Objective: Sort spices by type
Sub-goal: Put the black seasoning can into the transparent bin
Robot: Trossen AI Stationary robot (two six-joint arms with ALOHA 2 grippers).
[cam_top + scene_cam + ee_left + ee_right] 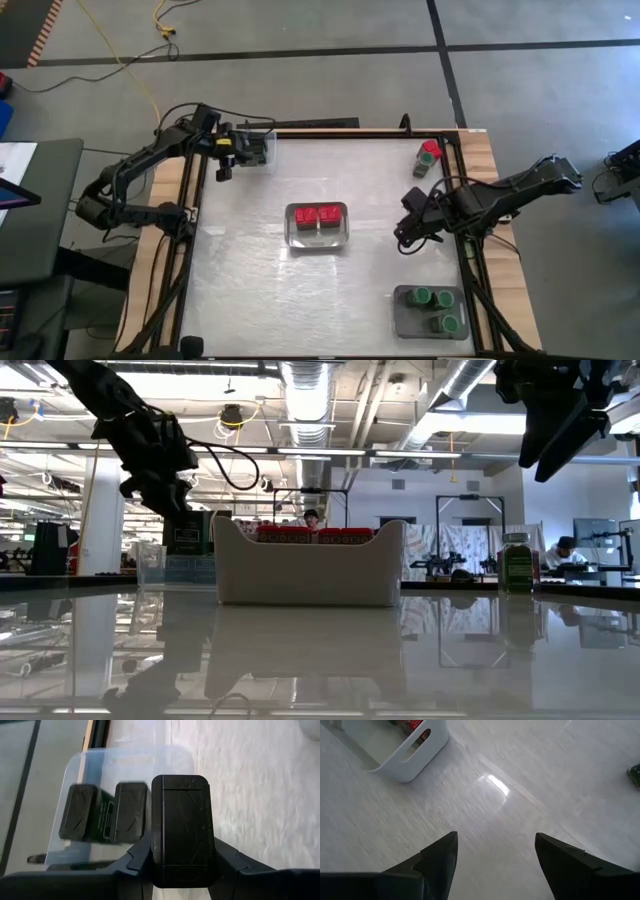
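From above, we see a pale table point(260, 300) with a dark frame. At its centre sits a white tray point(317, 238) holding two red-capped spices point(316, 214) side by side. At about five o'clock from it, near the table's corner, a grey tray point(402, 322) holds three green-capped spices point(434, 308). At two o'clock, by the far right corner, a red-capped spice point(431, 149) and a green-capped spice point(422, 167) stand loose on the table, just beside each other. At eleven o'clock, in the far left corner, the left gripper point(250, 146) hangs over a clear tray point(262, 161). The right gripper point(407, 236) hovers at three o'clock from the centre tray, between the loose pair and the grey tray.

From table height, we see the centre tray with red caps showing at its rim, and one green-capped spice standing at three o'clock from it. Both arms hang above the surface.

From the left wrist, we see the left gripper clenched on a black boxy spice point(183, 830), held above the corner tray, where two more black boxy spices point(105, 812) lie side by side.

From the right wrist, we see the right gripper's fingers point(440, 862) spread wide with nothing between them, over bare table; a corner of the centre tray shows beyond.
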